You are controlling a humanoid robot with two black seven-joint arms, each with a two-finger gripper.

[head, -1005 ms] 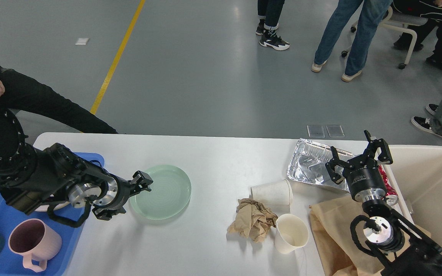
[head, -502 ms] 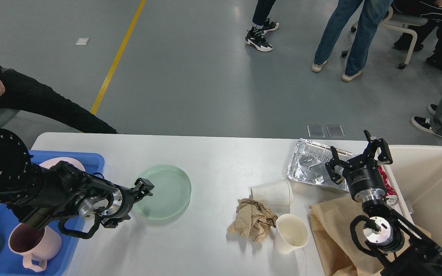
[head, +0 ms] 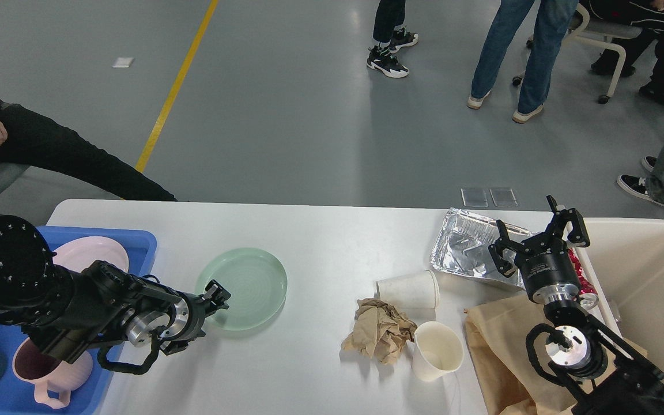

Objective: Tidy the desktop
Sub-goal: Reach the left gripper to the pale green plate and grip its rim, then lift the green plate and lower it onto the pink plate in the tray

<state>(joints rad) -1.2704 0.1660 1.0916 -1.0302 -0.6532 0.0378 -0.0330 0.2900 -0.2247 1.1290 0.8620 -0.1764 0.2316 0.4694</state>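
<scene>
The white desktop (head: 320, 242) holds a pale green plate (head: 248, 285) left of middle. My left gripper (head: 200, 318) is partly open at the plate's near-left rim, one finger over the rim and one beside it. Right of middle are a paper cup on its side (head: 410, 288), an upright paper cup (head: 437, 349), crumpled brown paper (head: 381, 334) and a foil tray (head: 467, 248). My right gripper (head: 536, 242) is open and empty, raised over the foil tray's right end.
A blue tray (head: 142, 242) at the left edge holds a pink plate (head: 87, 253) and a pink mug (head: 49, 374). A beige bin (head: 649, 276) stands at the right. A brown paper bag (head: 499, 351) lies under my right arm. People stand beyond the table.
My left arm has lowered to the plate's left rim, its gripper closing partway, and uncovered the pink plate. The right arm has not moved.
</scene>
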